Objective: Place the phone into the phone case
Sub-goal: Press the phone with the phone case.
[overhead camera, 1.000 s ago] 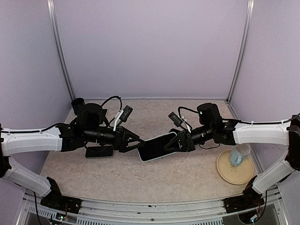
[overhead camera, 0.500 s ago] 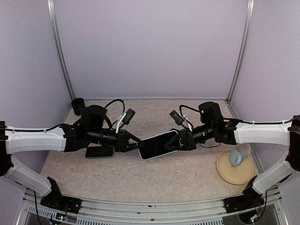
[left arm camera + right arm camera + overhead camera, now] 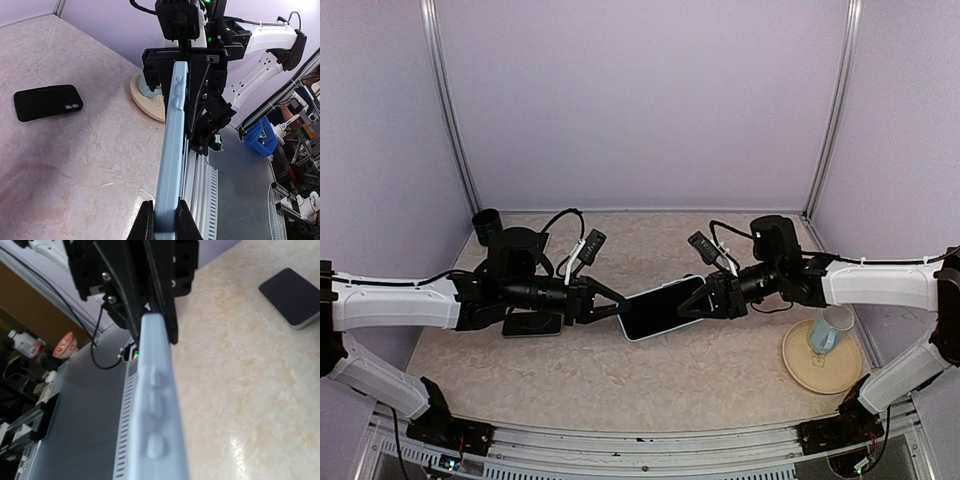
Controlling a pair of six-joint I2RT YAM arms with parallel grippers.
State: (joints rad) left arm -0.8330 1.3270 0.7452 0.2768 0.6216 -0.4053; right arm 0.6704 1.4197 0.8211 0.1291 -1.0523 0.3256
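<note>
The top camera sits high behind the arm bases, facing the back wall and looking down from afar on the whole table (image 3: 620,385). Each wrist camera looks closely along the edge of the phone (image 3: 172,150): the left one toward the right arm (image 3: 262,37), the right one toward the left arm (image 3: 130,270). All three views share the phone and the tabletop.

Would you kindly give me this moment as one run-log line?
left fingers: shut on light-blue slab | right fingers: shut on opposite end | slab: held above table
</note>
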